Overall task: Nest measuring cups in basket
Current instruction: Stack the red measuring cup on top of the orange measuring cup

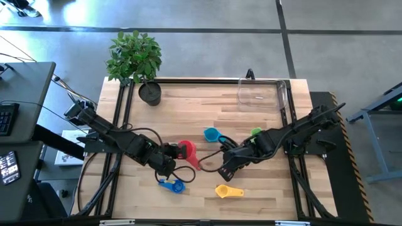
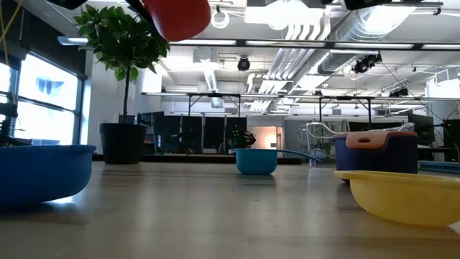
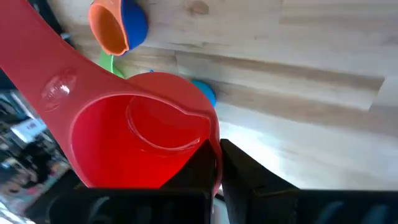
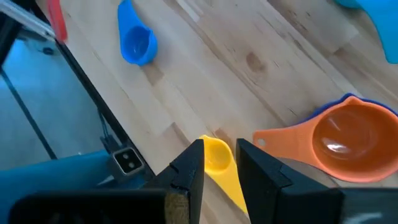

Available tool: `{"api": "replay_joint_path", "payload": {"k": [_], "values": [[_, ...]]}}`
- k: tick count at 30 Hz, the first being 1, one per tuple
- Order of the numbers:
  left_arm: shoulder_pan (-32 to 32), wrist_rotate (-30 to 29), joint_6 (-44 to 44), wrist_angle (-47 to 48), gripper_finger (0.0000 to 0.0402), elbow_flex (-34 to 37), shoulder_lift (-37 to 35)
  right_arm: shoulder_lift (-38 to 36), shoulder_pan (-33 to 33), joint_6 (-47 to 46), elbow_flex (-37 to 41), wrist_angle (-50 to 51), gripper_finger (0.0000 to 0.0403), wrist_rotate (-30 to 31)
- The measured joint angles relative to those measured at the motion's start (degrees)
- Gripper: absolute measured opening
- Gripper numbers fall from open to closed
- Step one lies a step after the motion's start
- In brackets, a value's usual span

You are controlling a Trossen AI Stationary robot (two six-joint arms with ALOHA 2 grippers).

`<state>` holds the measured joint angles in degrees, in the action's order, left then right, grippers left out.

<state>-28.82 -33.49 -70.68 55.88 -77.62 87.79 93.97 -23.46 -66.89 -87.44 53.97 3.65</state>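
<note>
- Left pincer (image 1: 174, 152) raised off the wooden surface (image 1: 207, 107) near its middle, clamped on the rim of the red cup (image 1: 186, 149); low view shows that cup (image 2: 177, 17) hanging clear above the surface.
- In the left wrist view, dark fingers (image 3: 205, 163) pinching the red cup's wall (image 3: 143, 140), its long flat handle running away from the pincer.
- Right pincer (image 1: 225, 171) raised well above the surface near the yellow cup (image 1: 227, 191); fingers (image 4: 186, 169) parted by a narrow gap, nothing between them, the yellow cup (image 4: 217, 155) showing through the gap.
- Orange cup (image 4: 345, 142) nested inside a darker cup beside the right pincer; seen stacked the same way in the low view (image 2: 374, 140).
- Blue cup (image 1: 172, 184) lying on the surface near the front edge, beside the left arm.
- Teal cup (image 1: 211, 134) upright near the centre, green cup (image 1: 255, 132) partly hidden by the right arm.
- Clear basket (image 1: 260, 93) at the far right corner, well apart from all the cups, no cup inside.
- Potted plant (image 1: 139, 63) at the far left corner.
</note>
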Motion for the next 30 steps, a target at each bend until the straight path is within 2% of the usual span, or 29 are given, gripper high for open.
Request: {"api": "replay_joint_path", "payload": {"k": [5,15,19,26,30], "values": [[0.0,-2.0,-4.4,-0.8,0.0007,0.0,0.0,0.0,2.7,1.8,0.0,-5.6,0.0084,-0.7],[0.0,-5.6,-5.2,-2.1,0.0007,0.0,0.0,0.0,6.6,7.5,0.0,-20.8,0.0085,-2.5],[0.0,-6.1,-5.0,-2.2,0.0007,0.0,0.0,0.0,7.5,8.4,0.0,-21.9,0.0098,-2.8],[0.3,-6.1,-5.0,-2.2,0.0007,0.0,0.0,0.0,9.3,8.4,0.0,-22.0,0.0144,-3.6],[1.2,-6.1,-6.5,-2.4,0.0007,0.0,0.0,0.0,10.5,8.5,0.0,-22.3,0.0151,-5.6]]}}
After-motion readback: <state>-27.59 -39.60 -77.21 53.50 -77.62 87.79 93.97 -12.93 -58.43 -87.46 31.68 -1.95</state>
